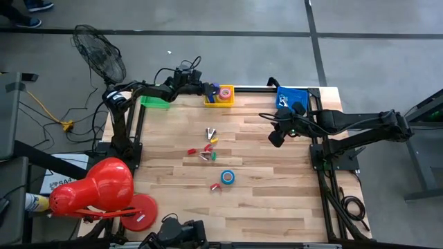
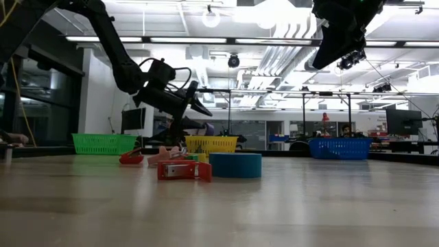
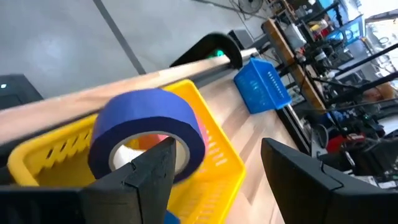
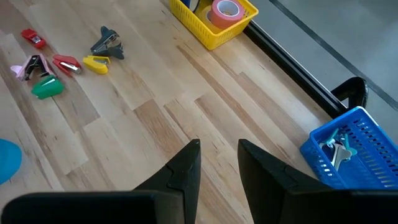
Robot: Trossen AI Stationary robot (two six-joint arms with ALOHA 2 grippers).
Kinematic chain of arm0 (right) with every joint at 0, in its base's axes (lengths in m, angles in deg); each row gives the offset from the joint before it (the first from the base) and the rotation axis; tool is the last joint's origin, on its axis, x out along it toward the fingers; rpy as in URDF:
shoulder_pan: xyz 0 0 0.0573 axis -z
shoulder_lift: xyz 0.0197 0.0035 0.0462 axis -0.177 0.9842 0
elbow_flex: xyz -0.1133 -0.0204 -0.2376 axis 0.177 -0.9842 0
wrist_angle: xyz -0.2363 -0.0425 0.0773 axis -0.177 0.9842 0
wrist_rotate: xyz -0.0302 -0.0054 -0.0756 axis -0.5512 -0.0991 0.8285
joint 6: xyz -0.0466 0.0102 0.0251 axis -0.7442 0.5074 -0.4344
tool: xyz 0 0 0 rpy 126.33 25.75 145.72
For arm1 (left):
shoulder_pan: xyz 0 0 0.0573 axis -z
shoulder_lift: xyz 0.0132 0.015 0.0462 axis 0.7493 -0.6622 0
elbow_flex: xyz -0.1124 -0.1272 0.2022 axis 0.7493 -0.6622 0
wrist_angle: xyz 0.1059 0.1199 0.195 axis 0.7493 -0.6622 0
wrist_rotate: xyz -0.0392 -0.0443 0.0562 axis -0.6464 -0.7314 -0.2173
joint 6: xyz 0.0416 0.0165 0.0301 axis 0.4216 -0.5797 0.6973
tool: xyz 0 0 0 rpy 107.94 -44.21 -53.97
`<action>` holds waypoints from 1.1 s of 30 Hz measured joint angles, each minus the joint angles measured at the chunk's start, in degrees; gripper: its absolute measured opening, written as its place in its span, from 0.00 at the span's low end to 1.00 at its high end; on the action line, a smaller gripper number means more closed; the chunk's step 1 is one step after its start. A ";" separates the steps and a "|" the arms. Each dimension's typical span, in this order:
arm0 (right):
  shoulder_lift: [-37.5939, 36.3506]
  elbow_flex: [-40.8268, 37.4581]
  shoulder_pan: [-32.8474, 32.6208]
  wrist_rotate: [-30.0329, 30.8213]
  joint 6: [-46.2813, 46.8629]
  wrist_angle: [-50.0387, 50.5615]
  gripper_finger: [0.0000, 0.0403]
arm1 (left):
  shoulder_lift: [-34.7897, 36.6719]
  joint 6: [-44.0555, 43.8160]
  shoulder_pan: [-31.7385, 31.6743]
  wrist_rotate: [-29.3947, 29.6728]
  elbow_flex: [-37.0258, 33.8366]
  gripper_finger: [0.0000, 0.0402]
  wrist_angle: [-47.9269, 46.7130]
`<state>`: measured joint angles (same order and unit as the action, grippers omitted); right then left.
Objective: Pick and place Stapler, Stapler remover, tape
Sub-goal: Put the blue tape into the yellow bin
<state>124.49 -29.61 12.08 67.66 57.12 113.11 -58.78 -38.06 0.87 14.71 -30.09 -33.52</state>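
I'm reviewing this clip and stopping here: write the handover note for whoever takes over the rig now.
Left gripper: open over the yellow basket at the table's far edge, a purple-blue tape roll dropping from between its fingers.
Right gripper: raised above the table near the blue basket, jaws slightly apart, nothing in them.
Done: a pink tape roll lies in the yellow basket; the blue basket holds some metal items.
Left: a blue tape roll and the small coloured pieces scattered mid-table. The green basket is at the far left; its contents aren't visible.
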 joint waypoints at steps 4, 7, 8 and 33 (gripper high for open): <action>0.00 -0.01 0.00 0.00 0.00 0.00 0.24 | 0.00 1.22 0.04 -0.01 0.00 0.58 -4.61; 0.00 -0.01 0.00 0.00 0.00 0.04 0.24 | 0.00 2.90 0.04 0.07 0.00 0.58 -6.93; -0.01 -0.01 0.00 0.00 0.00 0.04 0.24 | 0.00 3.34 0.04 0.14 0.02 0.58 -7.25; 0.00 -0.01 0.00 0.55 -1.02 0.07 0.25 | 3.18 7.27 0.04 3.61 0.02 0.58 -11.45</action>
<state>124.49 -29.62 12.08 68.21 56.10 113.17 -55.60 -30.79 0.92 18.32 -30.07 -44.98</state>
